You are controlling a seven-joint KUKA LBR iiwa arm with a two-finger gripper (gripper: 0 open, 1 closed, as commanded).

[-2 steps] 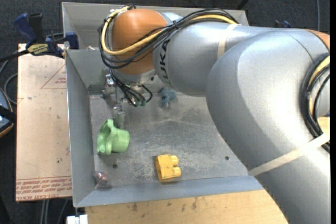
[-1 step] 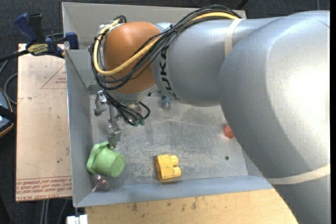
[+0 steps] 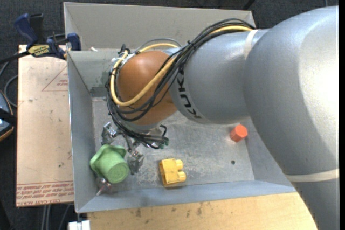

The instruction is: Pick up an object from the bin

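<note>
Claw [image 3: 123, 149] sits right at the green cup [image 3: 110, 165] in the bin's [image 3: 81, 126] lower-left corner; can't tell if it's apart or clamped. Probably best to centre on the cup, clear of the wall and the yellow block [image 3: 171, 171], then lift straight.

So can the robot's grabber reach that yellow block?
Probably yes. The yellow block lies bare on the floor of the bin, just beside the gripper, with nothing on it or between them.

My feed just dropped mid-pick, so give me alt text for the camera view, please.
The arm's claw is down at a green cup-like cylinder in the lower-left corner of the grey bin. A yellow block lies just right of it, and a small orange piece sits apart, further right.
</note>
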